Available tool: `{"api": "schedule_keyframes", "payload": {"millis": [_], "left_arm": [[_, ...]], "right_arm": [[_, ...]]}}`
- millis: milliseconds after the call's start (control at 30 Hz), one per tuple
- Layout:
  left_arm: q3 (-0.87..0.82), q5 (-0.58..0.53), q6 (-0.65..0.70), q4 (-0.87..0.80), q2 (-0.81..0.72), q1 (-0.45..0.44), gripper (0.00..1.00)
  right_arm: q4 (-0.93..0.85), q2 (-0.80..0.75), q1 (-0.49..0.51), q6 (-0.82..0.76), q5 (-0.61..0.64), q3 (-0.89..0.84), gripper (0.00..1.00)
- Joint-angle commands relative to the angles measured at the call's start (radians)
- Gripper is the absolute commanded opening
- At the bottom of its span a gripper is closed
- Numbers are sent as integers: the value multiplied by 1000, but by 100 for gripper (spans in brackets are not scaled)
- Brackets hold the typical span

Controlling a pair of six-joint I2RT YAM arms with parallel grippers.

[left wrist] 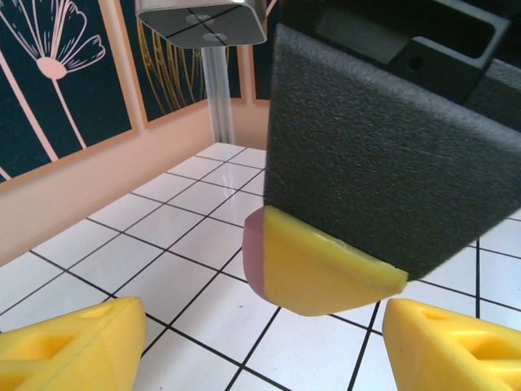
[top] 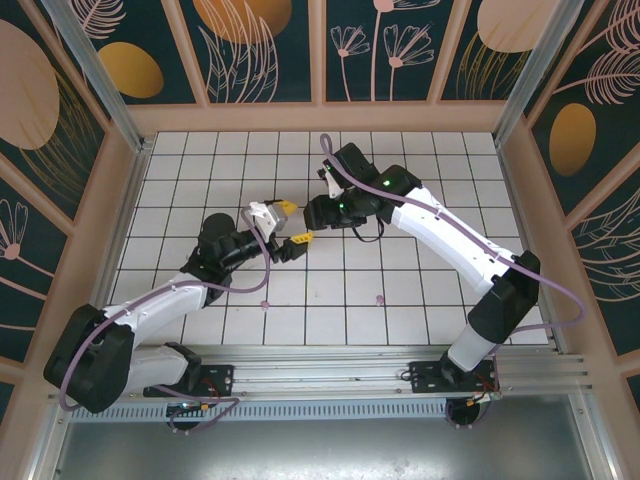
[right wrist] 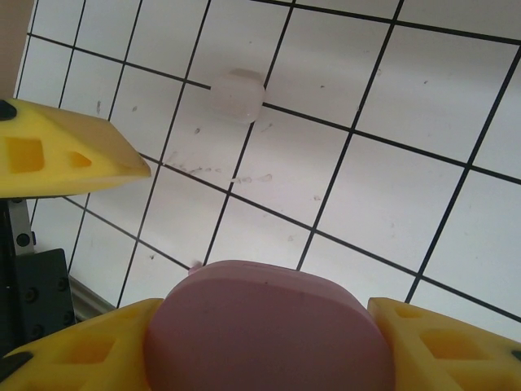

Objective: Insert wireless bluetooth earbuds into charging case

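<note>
**Right gripper clamped on the case, left gripper open just in front of it**

Right gripper (right wrist: pixel 262 358) was closed on the pink case (right wrist: pixel 269 322), one yellow finger at each end, so the case's long axis ran straight across from finger to finger. It was held up off the tabletop (top: pixel 200 150), over the middle of the tiles. Only a smooth rounded face showed, and whether the lid was open could not be told.

The left gripper (left wrist: pixel 264 350) had its jaws apart and nothing between them. Its wrist view looked straight at the case (left wrist: pixel 254 252), so the case lay directly ahead of it, close but not touching, roughly on the line between its open tips.

Farther out, a pale lump (right wrist: pixel 238 94) lay on a grid line of the tabletop, too blurred to name, though probably an earbud. In the top view a pink speck (top: pixel 379 298) sat on the tiles nearer the arm bases, well apart from both grippers. Whether the two were the same thing was unclear.

Any earbud on the tiles lay below and away from the case. The empty left gripper looked the likelier one to fetch it.
</note>
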Motion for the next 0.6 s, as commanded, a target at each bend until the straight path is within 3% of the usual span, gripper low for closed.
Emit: {"api": "schedule_keyframes", "payload": {"millis": [0, 567], "left_arm": [[-39, 55, 41, 117, 7, -3, 74], [37, 209, 9, 162, 102, -4, 62]], "right_arm": [[-13, -25, 7, 11, -28, 6, 45], [-20, -26, 8, -6, -59, 13, 44]]}}
